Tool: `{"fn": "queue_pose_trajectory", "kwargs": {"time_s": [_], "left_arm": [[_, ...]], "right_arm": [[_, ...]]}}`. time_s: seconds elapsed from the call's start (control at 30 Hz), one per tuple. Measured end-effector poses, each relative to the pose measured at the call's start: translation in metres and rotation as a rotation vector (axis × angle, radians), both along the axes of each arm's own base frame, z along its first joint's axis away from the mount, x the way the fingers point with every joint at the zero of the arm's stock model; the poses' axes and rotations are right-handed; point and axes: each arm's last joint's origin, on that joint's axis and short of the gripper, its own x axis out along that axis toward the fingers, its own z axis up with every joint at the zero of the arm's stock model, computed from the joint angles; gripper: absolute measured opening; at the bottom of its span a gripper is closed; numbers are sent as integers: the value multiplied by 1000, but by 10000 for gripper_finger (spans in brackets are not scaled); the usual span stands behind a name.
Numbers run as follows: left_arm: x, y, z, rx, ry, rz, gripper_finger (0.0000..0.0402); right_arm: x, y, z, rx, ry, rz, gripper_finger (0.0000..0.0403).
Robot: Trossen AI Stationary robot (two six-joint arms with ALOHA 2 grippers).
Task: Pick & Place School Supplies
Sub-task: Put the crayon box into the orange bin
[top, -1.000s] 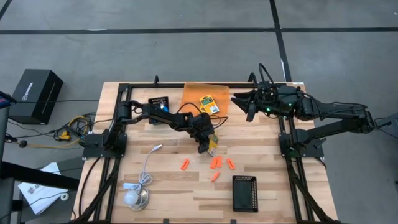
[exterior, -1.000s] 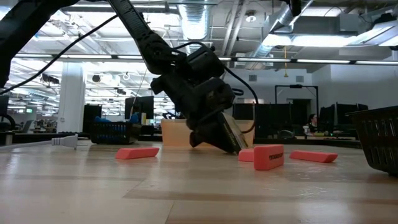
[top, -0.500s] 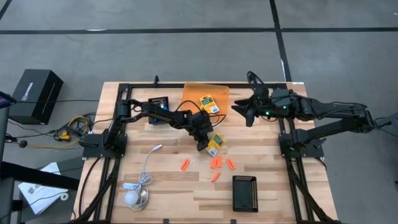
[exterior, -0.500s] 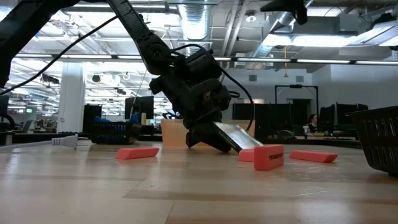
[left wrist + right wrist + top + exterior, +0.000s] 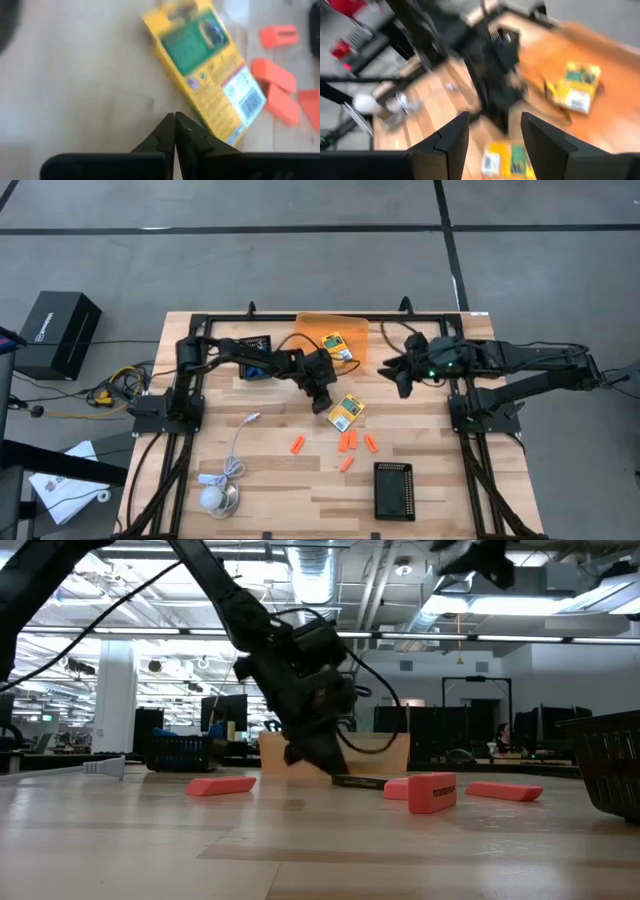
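Left pincer (image 5: 322, 402) clenched and empty beside a crayon box (image 5: 345, 412) lying flat on the tabletop (image 5: 270, 470).
We see its fingertips (image 5: 174, 125) pressed together just next to the box. A second crayon box (image 5: 336, 346) sits on the orange sheet (image 5: 315, 328). Orange sticks (image 5: 347, 442) lie near the first box. Right pincer (image 5: 397, 370) hovers spread, holding nothing.

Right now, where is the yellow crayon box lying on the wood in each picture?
High view: the crayon box lies flat mid-table, just beside the shut left gripper.
Low view: it shows only as a thin dark edge behind the orange sticks.
Left wrist view: large, slanted, just beyond the fingertips.
Right wrist view: at the bottom edge, between the fingers.
Shared landmark: the left gripper, next to the box.
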Motion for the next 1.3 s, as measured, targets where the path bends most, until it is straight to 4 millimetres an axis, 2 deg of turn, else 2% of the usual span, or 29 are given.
{"fn": "queue_pose_trajectory", "kwargs": {"time_s": [0.2,0.37,0.6,0.77,1.03,1.13,1.3], "left_arm": [[-9,13,52,-7,-121,44,5],[-22,7,108,-33,-260,78,24],[-56,-12,189,28,-477,129,82],[-86,-19,230,58,-597,189,118],[-119,-29,264,24,-699,222,136],[-127,-32,267,18,-685,226,134],[-135,-37,266,20,-632,228,134]], "right_arm": [[-6,3,-11,67,114,-35,185],[1,3,-27,99,257,-40,187],[36,2,-63,109,459,14,181],[67,-3,-100,124,597,112,182],[111,-24,-150,212,595,233,187],[120,-31,-163,253,577,253,185],[122,-43,-172,289,585,260,186]]}}
